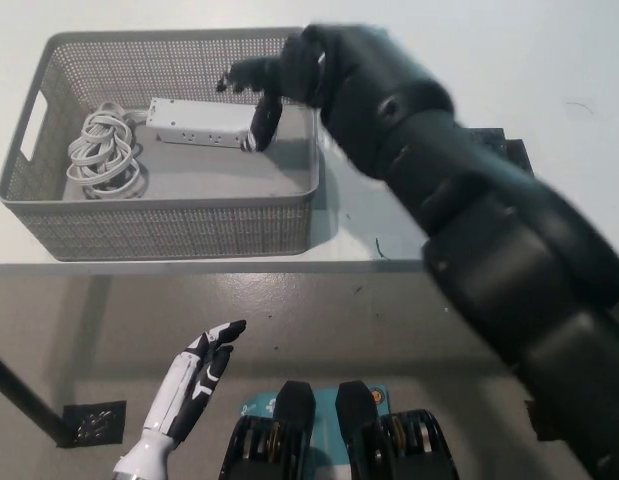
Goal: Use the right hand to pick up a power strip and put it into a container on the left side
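- Power strip (197, 123): white, lying flat on the floor of the grey mesh container (159, 232), in its rear half; the long axis runs roughly left to right across the picture, tilted slightly down toward the right
- Coiled white cord (102, 152): gathered in the container's left part, just beside the strip's left end
- Right robot hand (271, 88): black, hovering over the container's right rear corner with fingers spread apart and holding nothing; one finger (264, 125) points down at the strip's right end, and whether it touches the strip cannot be told
- Governing relation: the strip lies to the left of and just below the right robot hand, inside the container walls; the right robot hand is far nearer to it than the left
- Judgement: the strip appears already delivered, so the coming move is likely a withdrawal up and to the right; the downward finger so close to the strip's end is the one point that could drag or nudge it
- Left robot hand (194, 380): white with dark fingers, resting at lower left below the edge of the white surface (439, 60), fingers extended and slightly apart, empty
- Dark square patch (509, 150) on the surface, mostly hidden behind the right arm
- Writing: no brand, label or legible text on strip, container or surface
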